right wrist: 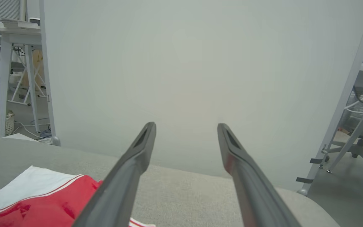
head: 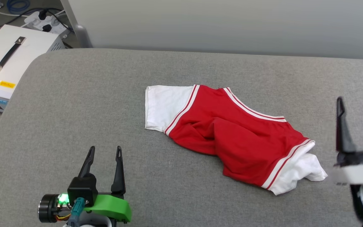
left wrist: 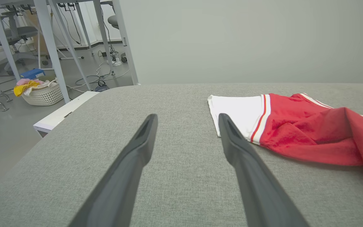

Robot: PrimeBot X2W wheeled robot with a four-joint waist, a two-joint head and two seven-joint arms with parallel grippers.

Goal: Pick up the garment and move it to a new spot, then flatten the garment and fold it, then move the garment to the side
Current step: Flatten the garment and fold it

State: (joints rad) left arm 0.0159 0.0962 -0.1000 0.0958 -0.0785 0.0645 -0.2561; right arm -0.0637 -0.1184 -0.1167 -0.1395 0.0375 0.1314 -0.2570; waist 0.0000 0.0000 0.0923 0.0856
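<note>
The garment (head: 232,135) lies crumpled on the grey padded table (head: 74,110), right of centre: a red body with white sleeves and red-and-white striped trim. No number or lettering shows on the face that is up. One white sleeve lies flat at its far left, the other is bunched at the near right. My left gripper (head: 104,150) hovers open near the front left, well apart from the garment (left wrist: 307,129). At the right edge my right gripper (head: 358,101) is open too, raised just right of the garment (right wrist: 39,201). Nothing sits between either pair of fingers.
A white equipment case with a black handle (head: 8,56) stands off the table's far left, beside a power strip and cables (head: 43,19). A grey partition wall (head: 232,25) runs behind the table. A laundry basket (left wrist: 41,91) and desk legs stand on the floor.
</note>
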